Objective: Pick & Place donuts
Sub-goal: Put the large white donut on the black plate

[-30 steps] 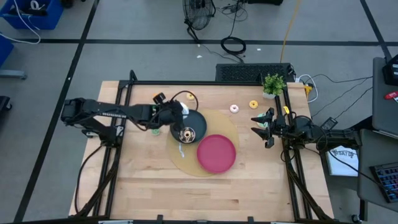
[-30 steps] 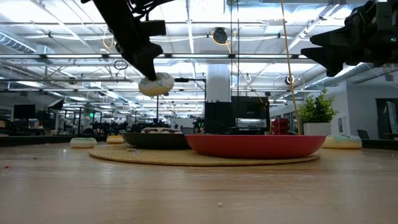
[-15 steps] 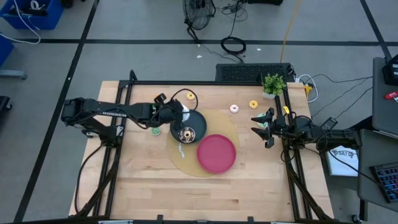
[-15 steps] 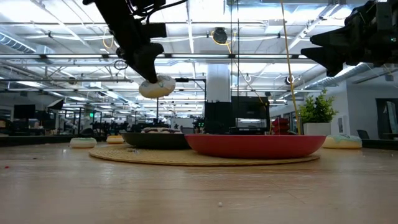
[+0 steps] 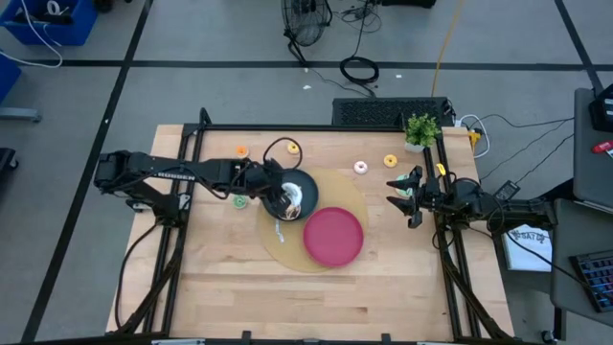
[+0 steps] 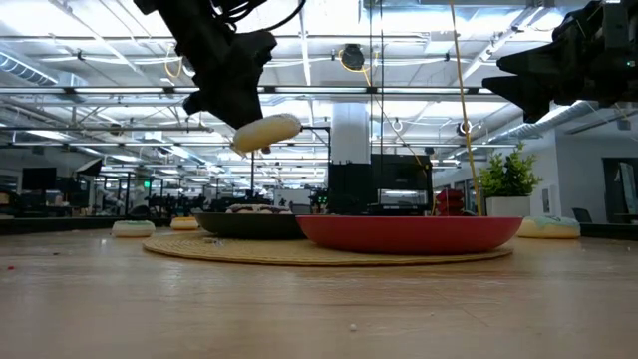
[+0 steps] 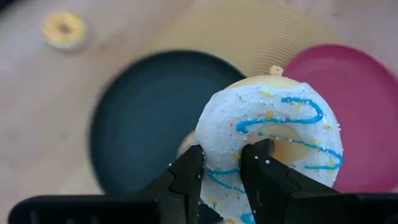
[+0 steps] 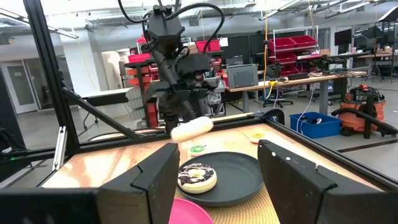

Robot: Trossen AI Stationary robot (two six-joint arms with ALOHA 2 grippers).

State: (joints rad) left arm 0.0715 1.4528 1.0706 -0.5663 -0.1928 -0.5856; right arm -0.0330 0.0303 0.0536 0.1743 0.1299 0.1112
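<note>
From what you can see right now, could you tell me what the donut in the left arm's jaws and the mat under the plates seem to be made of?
The white donut held by the left gripper looks like matte moulded plastic or rubber: tan body, smooth white icing, raised blue stripes and sprinkles. The round mat under the black plate and red plate looks like woven straw or similar fibre, judging by its fine concentric ribs.

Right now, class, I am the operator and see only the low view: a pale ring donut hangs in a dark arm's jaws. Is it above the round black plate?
Observer: Yes. From above, the left gripper holds the white-iced, blue-drizzled toy donut over the round black plate.
Operator: Is that plate bare?
Observer: No. The right wrist view shows a brown, white-iced donut lying on it.
Operator: And the other arm?
Observer: The right gripper waits by the table's right edge, jaws open.
</note>
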